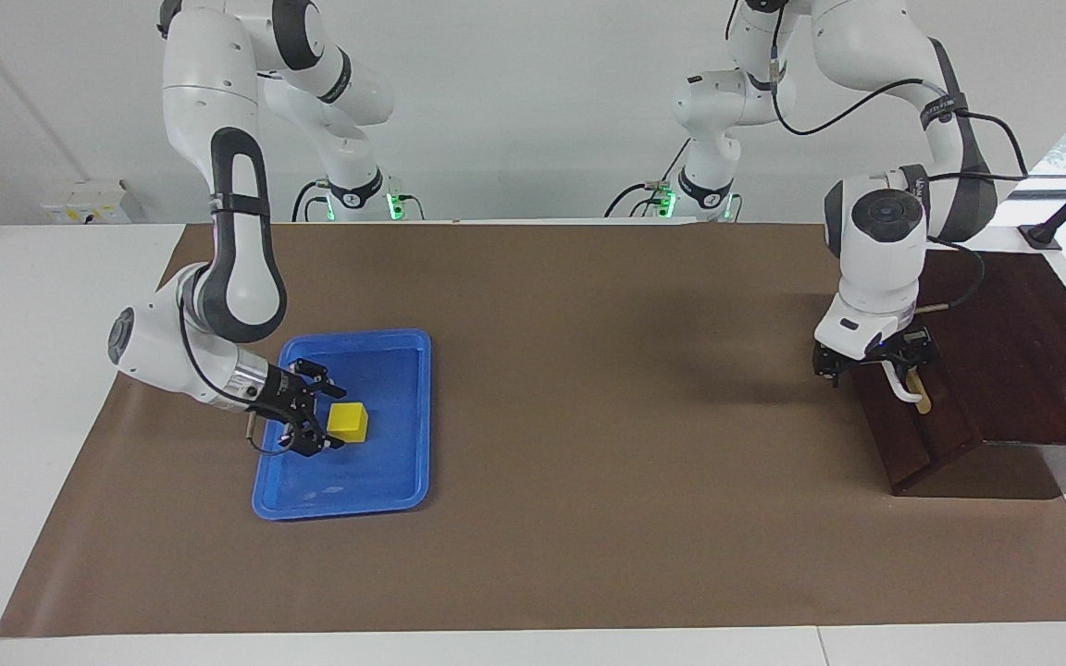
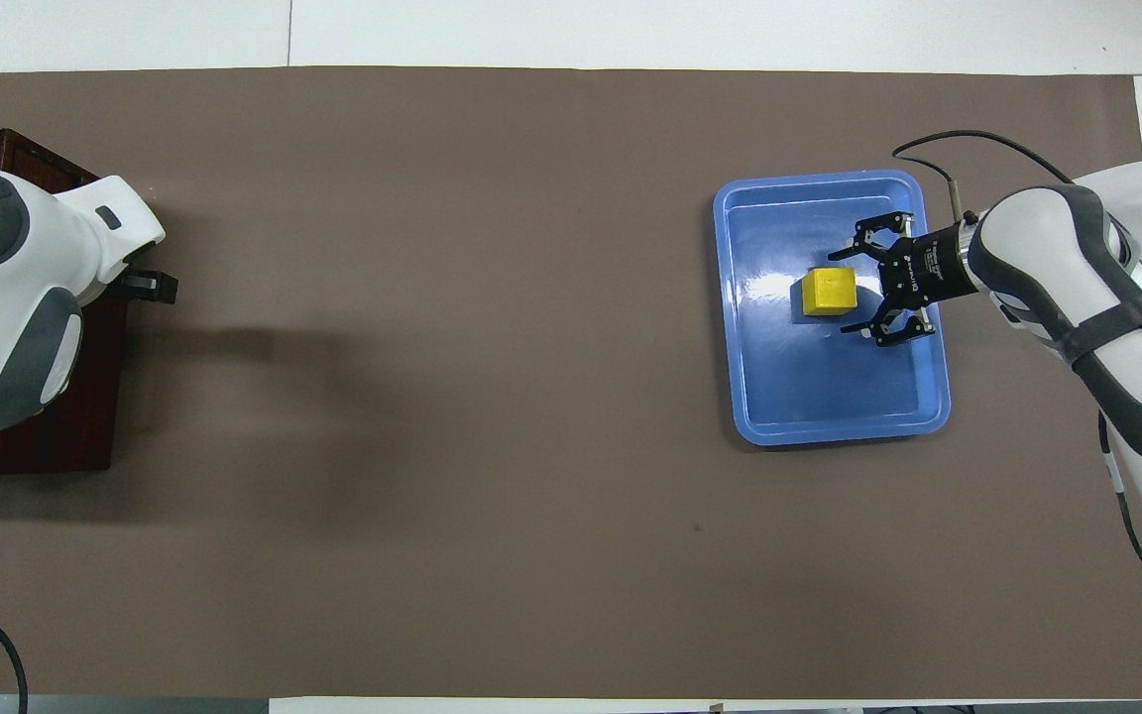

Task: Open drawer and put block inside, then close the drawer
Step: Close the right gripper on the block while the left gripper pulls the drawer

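Note:
The yellow block lies in the blue tray toward the right arm's end of the table; it also shows in the overhead view. My right gripper is low in the tray, open, with its fingertips just reaching the block's sides, not closed on it. The drawer of the dark brown box looks shut. My left gripper is at the drawer's white bar handle. The left arm's wrist hides that gripper in the overhead view.
The dark wooden box stands at the left arm's end of the table. A brown mat covers the table between the box and the tray.

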